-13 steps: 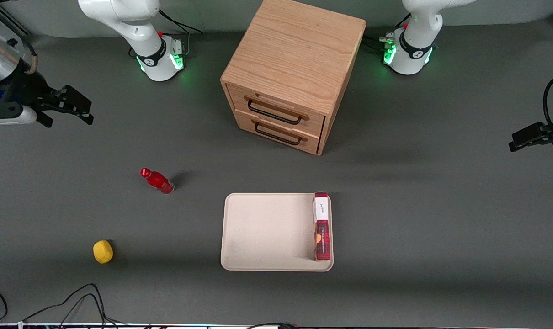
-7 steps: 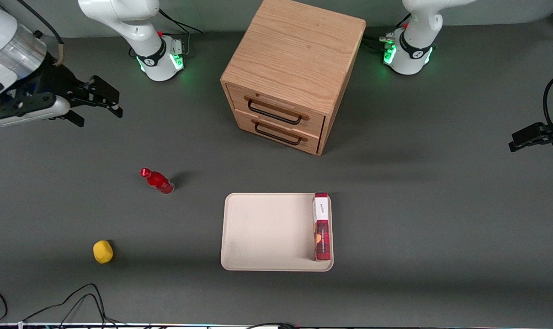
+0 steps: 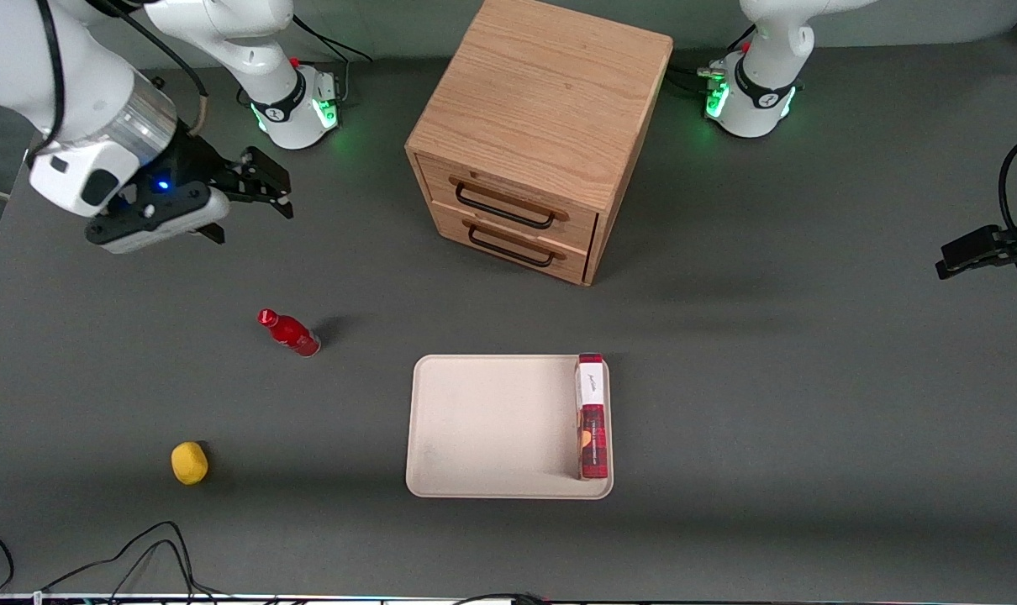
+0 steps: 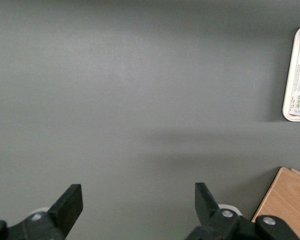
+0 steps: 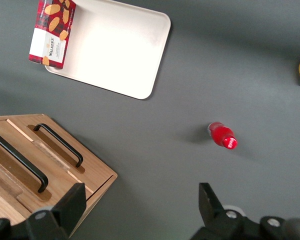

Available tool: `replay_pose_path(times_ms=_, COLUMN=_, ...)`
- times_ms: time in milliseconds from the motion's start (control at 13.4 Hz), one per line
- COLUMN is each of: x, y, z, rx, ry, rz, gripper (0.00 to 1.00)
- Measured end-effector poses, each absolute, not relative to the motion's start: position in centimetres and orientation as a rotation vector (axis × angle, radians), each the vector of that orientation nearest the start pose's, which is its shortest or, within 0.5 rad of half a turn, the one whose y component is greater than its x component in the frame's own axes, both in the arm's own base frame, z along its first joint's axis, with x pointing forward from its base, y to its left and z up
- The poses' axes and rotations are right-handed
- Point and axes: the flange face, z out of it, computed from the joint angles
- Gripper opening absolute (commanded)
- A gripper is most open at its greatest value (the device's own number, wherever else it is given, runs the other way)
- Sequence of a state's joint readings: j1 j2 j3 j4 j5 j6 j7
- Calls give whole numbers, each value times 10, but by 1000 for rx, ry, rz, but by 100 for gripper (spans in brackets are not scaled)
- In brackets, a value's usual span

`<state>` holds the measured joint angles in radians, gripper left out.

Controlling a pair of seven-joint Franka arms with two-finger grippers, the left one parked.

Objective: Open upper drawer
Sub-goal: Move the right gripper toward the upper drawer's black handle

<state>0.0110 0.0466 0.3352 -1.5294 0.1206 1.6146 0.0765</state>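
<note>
The light oak cabinet (image 3: 546,101) stands at the middle of the table, farther from the front camera than the tray. Its upper drawer (image 3: 508,195) is shut, with a black wire handle (image 3: 503,208); the matching lower drawer (image 3: 517,244) sits under it. The upper drawer's handle (image 5: 20,162) and the lower one (image 5: 60,145) also show in the right wrist view. My right gripper (image 3: 283,197) is open and empty. It hangs above the table beside the cabinet, toward the working arm's end and well apart from the handles. It also shows in the right wrist view (image 5: 140,200).
A red bottle (image 3: 290,334) (image 5: 223,136) lies nearer the front camera than the gripper. A yellow ball-like object (image 3: 189,463) lies nearer still. A beige tray (image 3: 492,428) in front of the cabinet holds a red cookie box (image 3: 592,416). Cables (image 3: 139,555) lie at the table's front edge.
My right gripper has moved from the working arm's end of the table toward the cabinet, staying open. Nothing else has moved.
</note>
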Motion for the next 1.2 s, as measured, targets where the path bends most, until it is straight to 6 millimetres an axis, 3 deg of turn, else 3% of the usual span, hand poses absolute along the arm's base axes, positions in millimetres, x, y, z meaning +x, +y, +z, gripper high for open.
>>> replay_pose_path(times_ms=224, x=549, y=229, z=597, rx=-2942, ry=-463, rz=23, gripper=100)
replay_pose_path(times_ms=822, x=560, y=303, z=545, rx=-2805, ry=-770, rz=-11, gripper=100)
replay_pose_path(times_ms=1196, x=544, y=360, z=509, rx=-2695, ry=-970, rz=48, gripper=100)
